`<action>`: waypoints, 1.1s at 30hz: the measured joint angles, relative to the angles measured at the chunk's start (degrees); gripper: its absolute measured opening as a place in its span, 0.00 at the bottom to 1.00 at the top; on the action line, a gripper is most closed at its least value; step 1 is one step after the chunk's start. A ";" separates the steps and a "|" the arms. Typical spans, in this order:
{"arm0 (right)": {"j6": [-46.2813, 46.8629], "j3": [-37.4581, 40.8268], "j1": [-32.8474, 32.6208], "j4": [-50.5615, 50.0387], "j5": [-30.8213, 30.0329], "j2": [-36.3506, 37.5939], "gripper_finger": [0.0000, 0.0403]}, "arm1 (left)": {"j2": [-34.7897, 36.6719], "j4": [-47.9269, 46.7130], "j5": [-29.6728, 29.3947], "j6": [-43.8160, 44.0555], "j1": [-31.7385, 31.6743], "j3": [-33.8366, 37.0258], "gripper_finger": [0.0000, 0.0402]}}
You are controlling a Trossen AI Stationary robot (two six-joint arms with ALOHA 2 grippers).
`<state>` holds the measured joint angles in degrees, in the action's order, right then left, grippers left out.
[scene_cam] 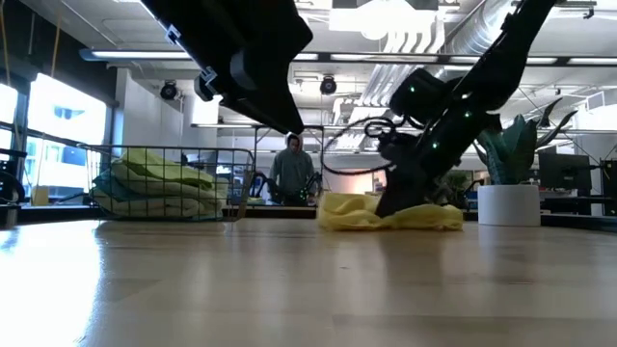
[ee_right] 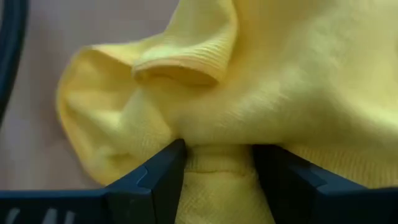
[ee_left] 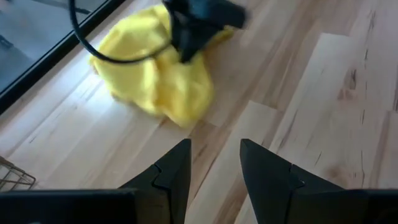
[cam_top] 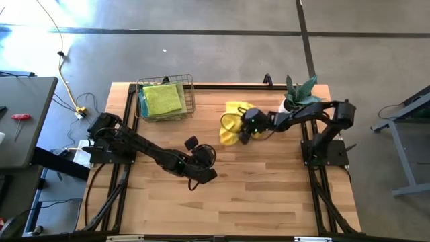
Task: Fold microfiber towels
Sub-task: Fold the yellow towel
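Evidently the spreading step was in hand: the yellow towel (cam_top: 232, 123) lay crumpled on the surface (cam_top: 269, 195), right of the wire basket (cam_top: 166, 98) holding folded towels (cam_top: 162, 99). Left of the yellow towel, the left end effector (ee_left: 214, 168) hovered part open and empty. On the towel, the right end effector (ee_right: 217, 171) had its part-open fingers around a bunched fold. Next, it probably needed lifting and flattening.

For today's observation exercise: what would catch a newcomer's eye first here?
The crumpled bright yellow microfiber towel lies on the wooden table near its far edge, the right gripper part open around a fold. Left of it, a wire basket holds folded green towels.
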<state>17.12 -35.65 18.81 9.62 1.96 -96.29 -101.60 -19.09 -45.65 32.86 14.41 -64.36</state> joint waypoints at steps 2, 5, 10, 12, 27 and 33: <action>0.19 0.13 -2.29 1.13 5.46 -0.19 0.47 | 0.01 0.04 0.04 0.01 0.00 0.00 0.32; 0.46 0.33 -6.04 2.45 13.85 0.19 0.47 | 0.02 0.03 0.74 0.13 0.00 0.00 0.32; 0.57 0.52 -11.41 2.31 23.05 0.95 0.47 | 0.02 -0.52 4.34 -0.78 0.00 0.00 0.32; -1.02 0.52 -12.79 2.05 23.69 1.58 0.47 | 0.00 -0.91 6.33 -4.39 0.00 0.00 0.32; -13.68 0.52 -30.87 -6.43 -6.20 14.24 0.47 | -3.45 10.26 22.95 -30.67 0.00 -0.09 0.32; -20.62 0.52 -38.72 -3.14 -26.36 10.99 0.47 | -7.74 10.98 22.59 -30.22 0.01 0.08 0.32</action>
<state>-3.50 -35.14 -19.91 6.48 -24.40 -85.31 -109.35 -8.11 -23.05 2.65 14.42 -64.28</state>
